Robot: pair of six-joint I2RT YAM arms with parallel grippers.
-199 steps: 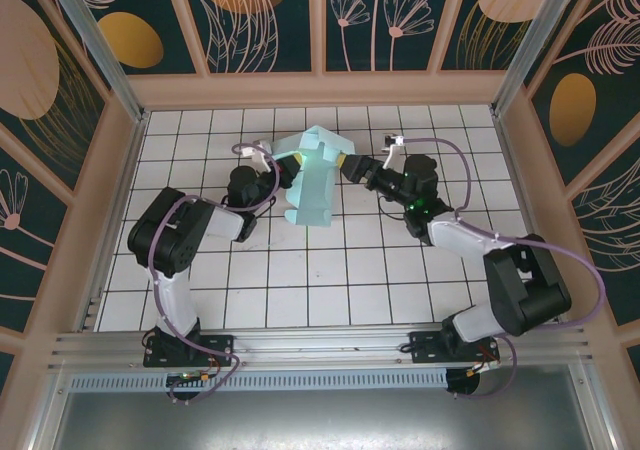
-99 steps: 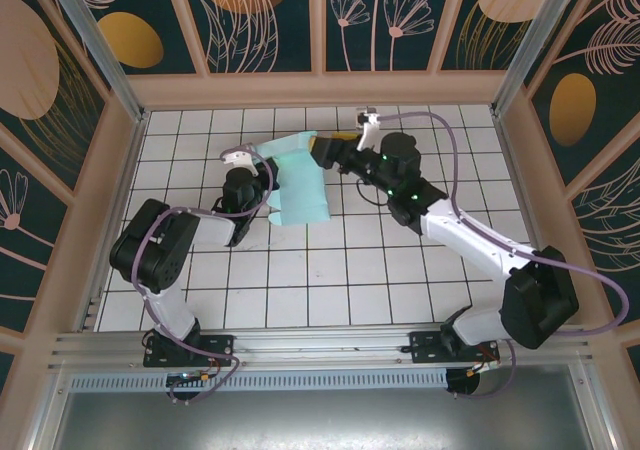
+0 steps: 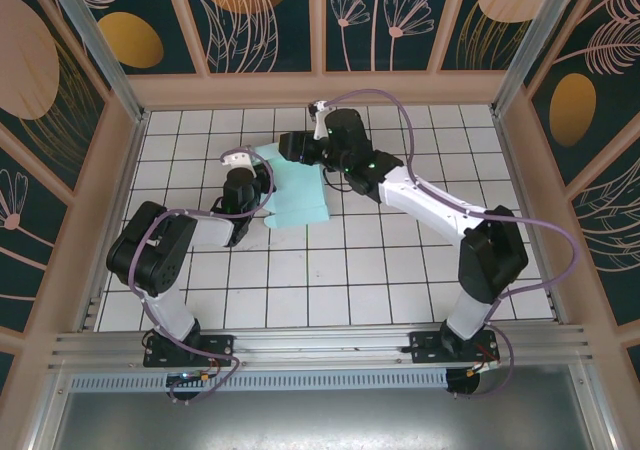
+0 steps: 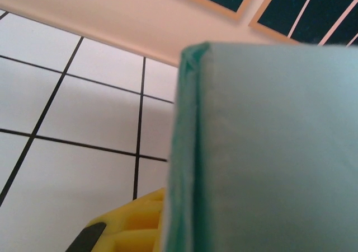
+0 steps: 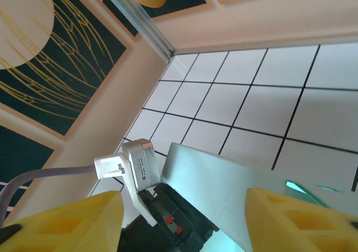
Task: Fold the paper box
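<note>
Turquoise card box (image 3: 298, 198) is being held up above the white-tiled tabletop (image 3: 380, 270), close to the far edge and a little left of the middle, well apart from the near edge and from both side edges. Left gripper (image 3: 262, 190) is sitting at the box's left edge and is clamping the card there, its jaws together on the thin sheet. In the left wrist view the box (image 4: 268, 151) is showing as a broad pale panel with a darker folded edge running down the frame. One yellow finger (image 4: 134, 224) is lying against that edge from the left, while the opposing finger is hiding behind the card. Right arm (image 3: 430, 205) is spanning the tabletop diagonally from the near edge, right of the middle, toward the far edge, and the right gripper (image 3: 286, 150) is hovering over the box's far end. In the right wrist view the right gripper (image 5: 182, 210) is holding its two yellow fingers (image 5: 302, 221) wide apart and is gripping nothing. Between them the box (image 5: 224, 185) is appearing as a pale sheet, with the left arm's black wrist (image 5: 168, 221) and white plug (image 5: 120, 165) lying just beside its left edge. Whether the right fingers are touching the card cannot be told. Purple cable (image 3: 372, 92) is arching over the right arm's wrist by the far edge.
</note>
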